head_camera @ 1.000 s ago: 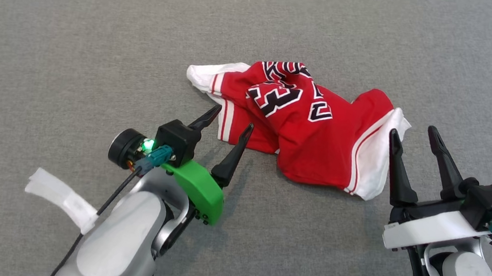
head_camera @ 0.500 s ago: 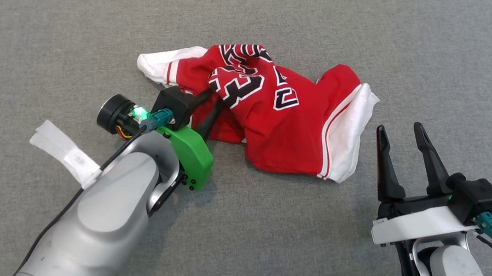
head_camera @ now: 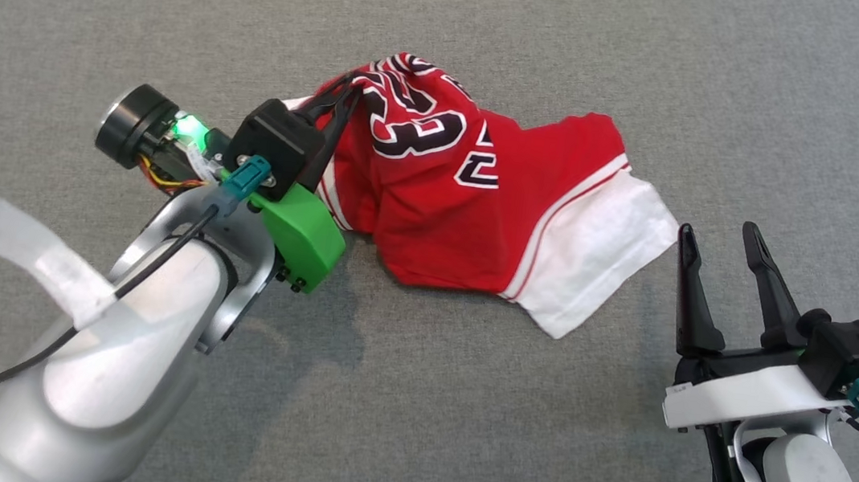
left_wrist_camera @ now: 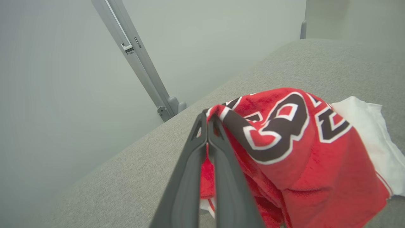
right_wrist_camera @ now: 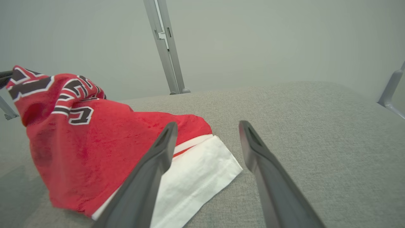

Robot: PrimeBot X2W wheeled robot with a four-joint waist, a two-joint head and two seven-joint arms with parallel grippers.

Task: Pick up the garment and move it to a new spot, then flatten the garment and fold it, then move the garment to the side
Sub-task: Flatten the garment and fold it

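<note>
Head view: left tool (head_camera: 348,90) pinched tight on a fold of the jersey (head_camera: 442,202), holding that end off the grey cushion (head_camera: 457,422) for carrying; the rest trails below. Right tool (head_camera: 717,235), spread wide and empty, stands beside the white hem (head_camera: 598,248).

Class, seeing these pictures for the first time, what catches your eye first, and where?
The bright red garment with black-and-white numerals, heaped midway across the grey cushion. The left gripper pinches its highest fold, fingers shut; the right gripper stands open near the white hem.
</note>
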